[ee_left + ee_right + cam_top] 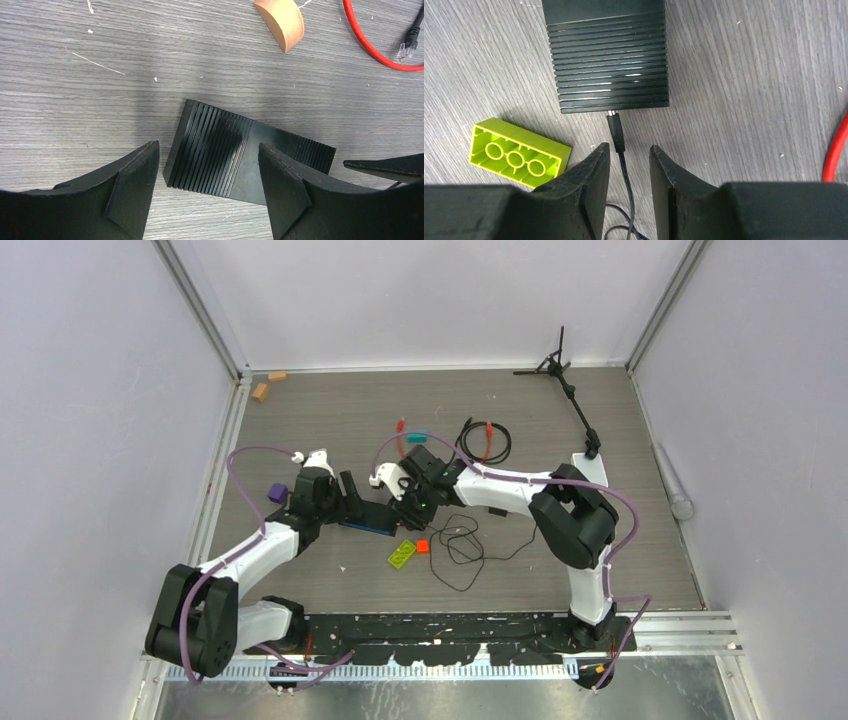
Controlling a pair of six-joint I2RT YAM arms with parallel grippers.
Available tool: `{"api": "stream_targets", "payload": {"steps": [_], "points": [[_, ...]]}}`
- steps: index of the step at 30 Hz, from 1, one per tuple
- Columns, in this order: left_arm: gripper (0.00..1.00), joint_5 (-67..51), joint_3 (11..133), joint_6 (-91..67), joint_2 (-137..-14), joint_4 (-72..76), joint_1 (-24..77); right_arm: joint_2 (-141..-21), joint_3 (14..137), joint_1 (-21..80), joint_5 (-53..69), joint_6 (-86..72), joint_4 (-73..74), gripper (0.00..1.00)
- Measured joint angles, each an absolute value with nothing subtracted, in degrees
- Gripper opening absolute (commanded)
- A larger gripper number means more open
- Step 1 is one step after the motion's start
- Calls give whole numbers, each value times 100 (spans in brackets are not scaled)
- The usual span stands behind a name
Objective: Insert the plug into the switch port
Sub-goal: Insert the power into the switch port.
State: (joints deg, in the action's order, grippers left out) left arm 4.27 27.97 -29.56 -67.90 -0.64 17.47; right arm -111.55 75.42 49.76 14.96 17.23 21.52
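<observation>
While the left arm (258,545) slants up from its folded elbow toward the middle of the table (75,100), the right arm (500,488) bends at a high elbow and stretches leftward. The two wrists meet over the switch (609,55) from opposite ends.

The left gripper (207,150) points down at one end of the switch. Its fingers are spread wide and grasp nothing; one hangs beside the box's corner and the other over its ribbed top. The tip of the other arm's finger shows at the right edge of this wrist view.

The right gripper (629,146) faces the opposite end of the switch, where a black power lead (616,132) is seated in the housing. Its fingers are parted by a narrow gap, and the lead runs between them without either pad clearly touching it. A green brick (516,157) lies studs-down just beside the left finger.

The switch is a black box with fine ribs across its top. Its ports cannot be seen from these views.

The plug (404,50), a clear tip on a dark boot, lies on the table just beside a bend of the red-orange cable (370,47). It is well apart from the switch and from both grippers. A wooden half-round (282,20) rests near that cable.
</observation>
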Motion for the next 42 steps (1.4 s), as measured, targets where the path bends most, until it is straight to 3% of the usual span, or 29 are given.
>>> {"api": "stream_targets", "payload": {"steps": [9,20,28,42], "points": [[73,416,2797,-2956,-6906,-64,1723,-11229,7544,4976,1514,1719,2156,26],[71,285,2888,-2954,-7089,-43,1712,-11340,7568,5052,1540,1721,2154,28],[70,224,2908,-2954,-7218,-25,1712,-11367,7605,5089,1557,1715,2158,1],[54,187,3028,-2961,-7443,-16,1684,-11367,7662,5089,1529,1680,2228,0]]}}
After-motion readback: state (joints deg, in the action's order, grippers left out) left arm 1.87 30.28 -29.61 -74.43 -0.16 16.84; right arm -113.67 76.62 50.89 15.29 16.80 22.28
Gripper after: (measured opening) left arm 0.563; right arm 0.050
